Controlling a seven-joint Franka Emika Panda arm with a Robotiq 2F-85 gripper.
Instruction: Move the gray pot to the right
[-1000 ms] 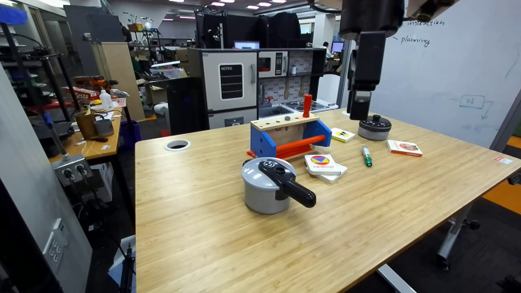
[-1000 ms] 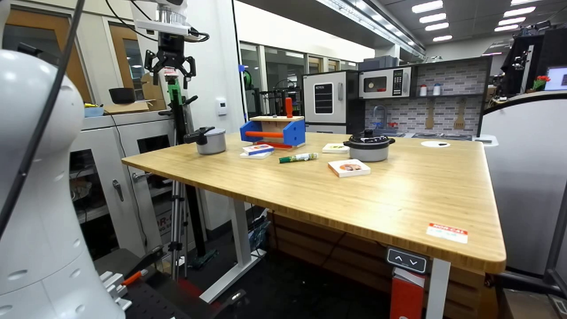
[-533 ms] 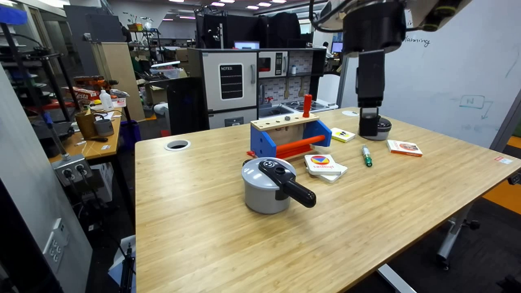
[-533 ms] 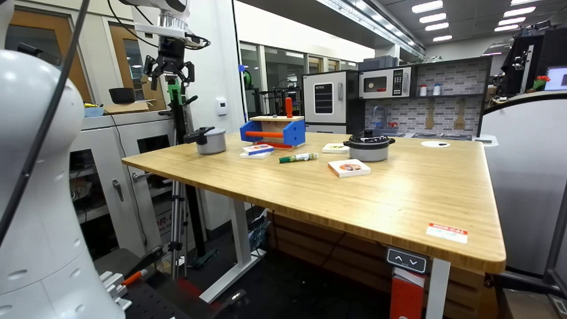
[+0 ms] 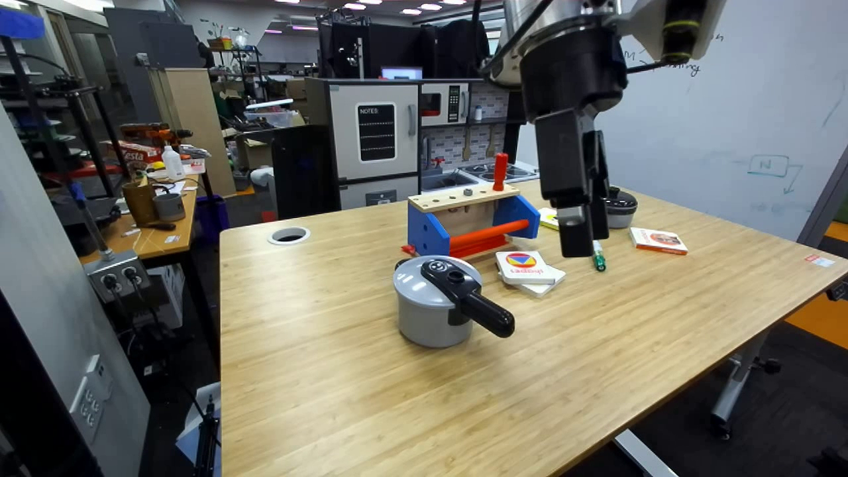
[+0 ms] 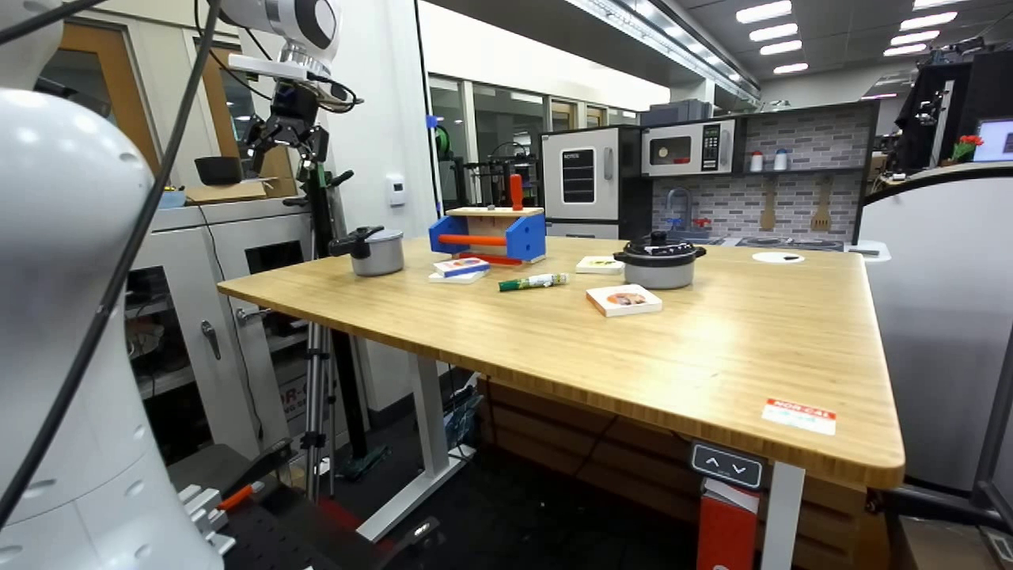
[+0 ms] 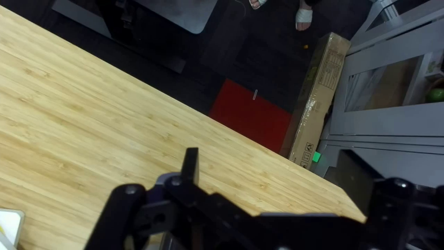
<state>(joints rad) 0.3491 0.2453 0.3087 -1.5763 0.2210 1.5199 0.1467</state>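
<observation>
Gray pot (image 5: 428, 323) stands apart from the wide-spread pincer (image 7: 273, 173), which in an exterior view partly hides the green marker (image 5: 599, 258).

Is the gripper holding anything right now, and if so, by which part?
Nothing is held: the gripper stands open, and the gray pot rests on the table.

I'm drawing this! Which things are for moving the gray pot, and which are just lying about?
For the job:
long-handled gray pot
robot's fingers

Just lying about:
black-lidded pot
toy toolbox
marker
small square books
</observation>
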